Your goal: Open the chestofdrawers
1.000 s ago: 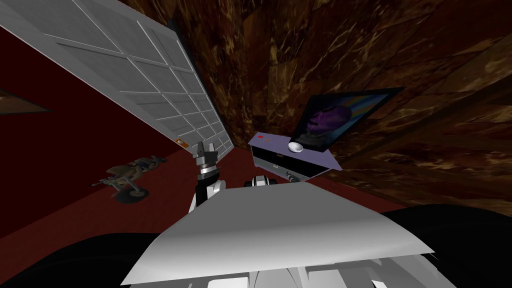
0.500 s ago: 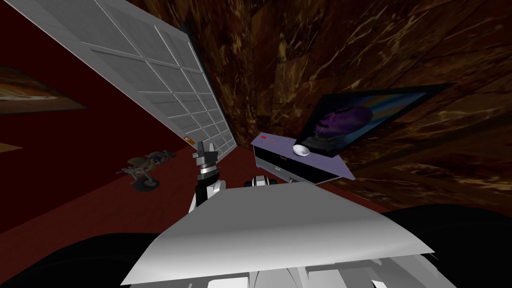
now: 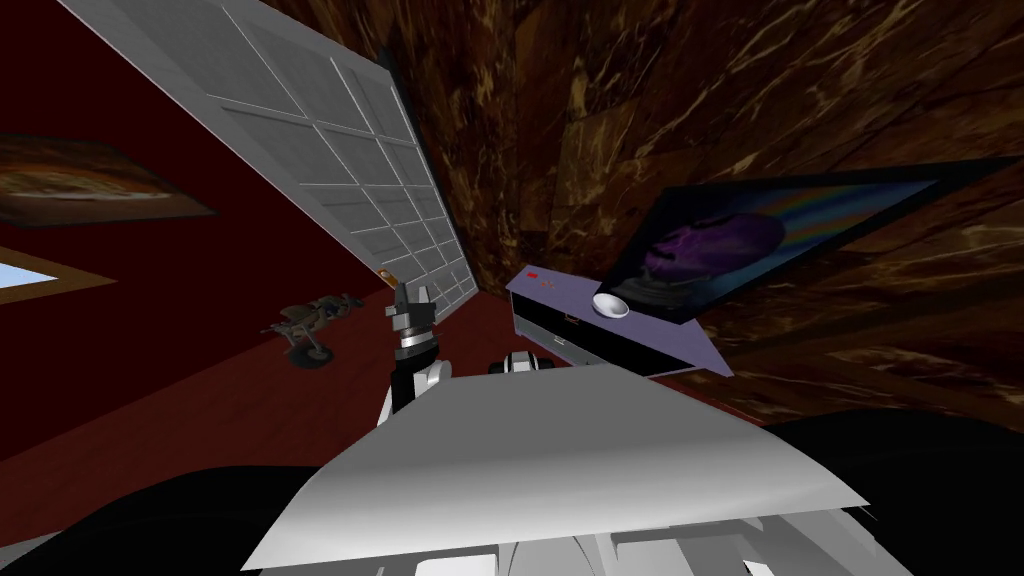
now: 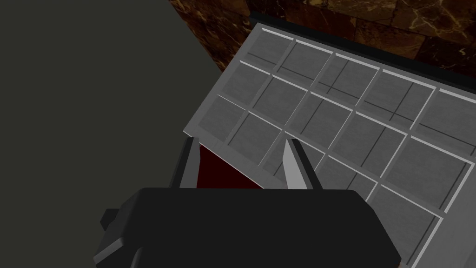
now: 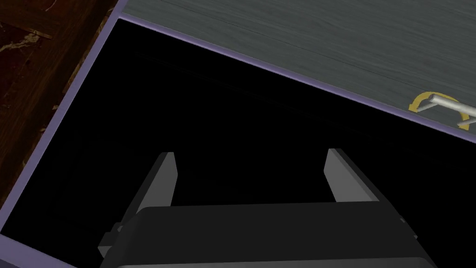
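Note:
The chest of drawers (image 3: 655,338) is low, with a purple top and a black front, and stands ahead to my right against the brown marbled wall. In the right wrist view its purple frame (image 5: 279,70) borders a black area. Beside that lies a grey drawer front (image 5: 302,32) with a metal bar handle (image 5: 450,105) on a yellow mount. My right gripper (image 5: 251,173) is open before the black area and holds nothing. My left gripper (image 3: 412,300) is raised at the left of the chest, and its fingers (image 4: 292,164) stand open in the left wrist view.
A white bowl (image 3: 611,306) sits on the chest top, and a dark framed picture (image 3: 740,240) leans behind it. A grey panelled door (image 3: 340,170) stands at the left. A small wheeled model (image 3: 312,322) rests on the red floor.
My head view has swung: the chest, picture and door have slid rightward, the chest and picture look larger, and the wheeled model has drifted toward the centre. My left arm holds the same pose, but my right gripper has sunk out of the head view.

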